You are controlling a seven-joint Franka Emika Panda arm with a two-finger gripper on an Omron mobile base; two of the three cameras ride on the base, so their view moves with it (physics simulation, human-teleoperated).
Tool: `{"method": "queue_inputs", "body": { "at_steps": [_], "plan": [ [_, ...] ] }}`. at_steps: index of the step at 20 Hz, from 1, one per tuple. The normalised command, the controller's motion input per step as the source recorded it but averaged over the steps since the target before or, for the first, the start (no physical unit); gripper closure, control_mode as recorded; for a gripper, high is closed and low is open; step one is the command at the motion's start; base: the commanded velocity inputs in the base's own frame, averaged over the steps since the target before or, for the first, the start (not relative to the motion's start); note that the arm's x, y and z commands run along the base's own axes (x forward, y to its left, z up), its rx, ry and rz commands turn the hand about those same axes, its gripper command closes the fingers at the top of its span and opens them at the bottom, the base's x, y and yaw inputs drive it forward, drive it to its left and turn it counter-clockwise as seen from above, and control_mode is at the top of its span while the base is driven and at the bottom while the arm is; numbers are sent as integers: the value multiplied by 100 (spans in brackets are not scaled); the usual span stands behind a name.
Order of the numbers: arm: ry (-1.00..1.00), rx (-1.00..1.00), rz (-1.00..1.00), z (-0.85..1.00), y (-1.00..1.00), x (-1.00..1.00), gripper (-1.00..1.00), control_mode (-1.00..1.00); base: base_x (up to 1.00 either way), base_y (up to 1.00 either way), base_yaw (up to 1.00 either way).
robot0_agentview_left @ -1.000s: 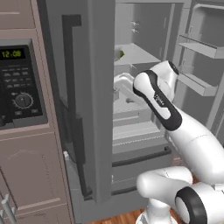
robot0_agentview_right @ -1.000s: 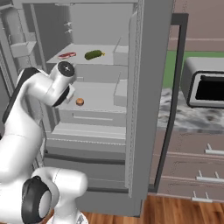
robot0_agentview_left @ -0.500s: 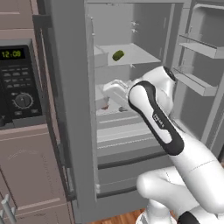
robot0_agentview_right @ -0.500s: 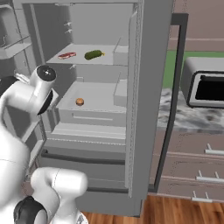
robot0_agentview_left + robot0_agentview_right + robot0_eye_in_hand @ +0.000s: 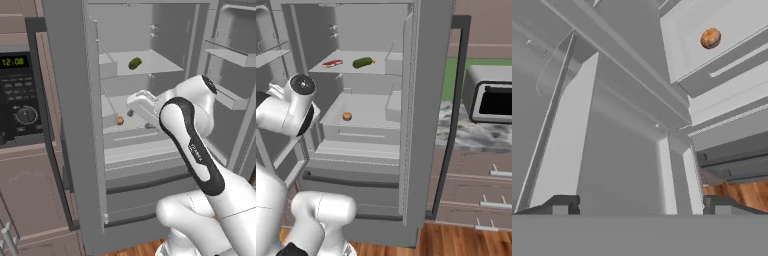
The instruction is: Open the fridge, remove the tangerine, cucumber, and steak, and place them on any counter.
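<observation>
Arm swung left; fridge [image 5: 421,100] holds steak [image 5: 332,63], cucumber [image 5: 362,62], tangerine [image 5: 347,116].

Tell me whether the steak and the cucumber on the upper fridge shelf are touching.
Apart. The right base view shows the steak and the cucumber side by side on the shelf with a strip of bare shelf between them.

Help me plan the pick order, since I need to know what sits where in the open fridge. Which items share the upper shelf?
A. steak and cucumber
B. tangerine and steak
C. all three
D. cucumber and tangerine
A: in the right base view the steak and cucumber lie side by side on the upper shelf of the fridge, while the tangerine sits alone on the shelf below.
</observation>
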Motion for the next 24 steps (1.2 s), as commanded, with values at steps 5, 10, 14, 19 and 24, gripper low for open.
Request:
{"method": "queue_inputs", "body": {
  "at_steps": [5, 10, 14, 19, 24],
  "plan": [
    [4, -8, -15, 21, -100, -26, -100, -100, 0, 0, 0],
    [0, -23, -11, 5, -77, 0, -100, -100, 0, 0, 0],
    [0, -31, -4, 0, -10, -4, -100, -100, 0, 0, 0],
    [0, -30, 0, -18, 3, -23, -100, -100, 0, 0, 0],
    [0, -14, 0, -40, 0, -17, -100, -100, 0, 0, 0]
  ]
}}
